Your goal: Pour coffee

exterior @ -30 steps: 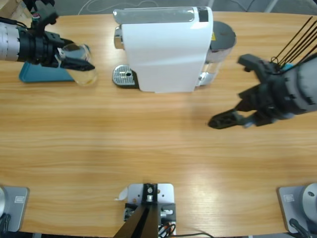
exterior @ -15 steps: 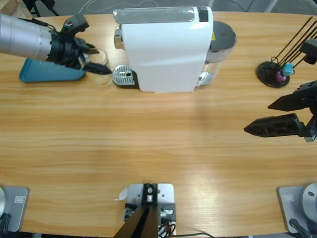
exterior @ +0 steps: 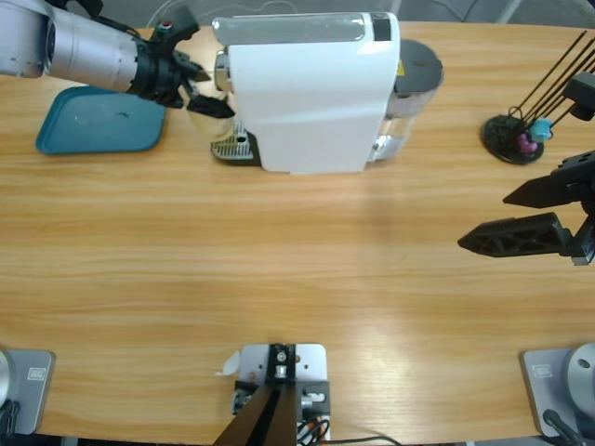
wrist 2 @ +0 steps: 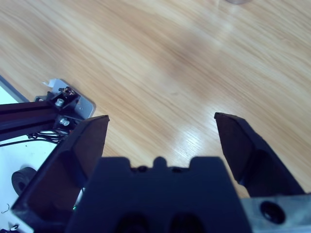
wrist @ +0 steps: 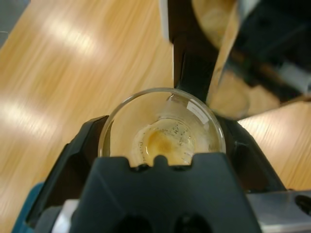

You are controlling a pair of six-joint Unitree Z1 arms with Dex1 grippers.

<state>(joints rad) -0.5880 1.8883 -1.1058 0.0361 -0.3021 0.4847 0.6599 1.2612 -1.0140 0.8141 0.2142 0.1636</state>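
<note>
A small clear glass tumbler (wrist: 163,127) holds shallow tan-brown coffee (wrist: 159,142) at its bottom. My left gripper (wrist: 163,124) is shut on the tumbler, one black jaw on each side. In the high view the left gripper (exterior: 206,105) holds the tumbler (exterior: 204,121) at the left end of the big white coffee machine (exterior: 311,88), just above its metal drip tray (exterior: 232,147). The right gripper (exterior: 521,216) hovers open and empty over bare table near the right edge; the right wrist view shows the right gripper (wrist 2: 160,116) with wood between its jaws.
A teal tray (exterior: 98,119) lies at the back left, under the left arm. A black stand with thin rods (exterior: 509,137) sits at the back right. The machine's grey water tank (exterior: 418,72) sticks out on its right.
The left arm has carried the tumbler right, from beside the teal tray to the machine's drip tray. The right arm drew back to the right edge and has held still since.
</note>
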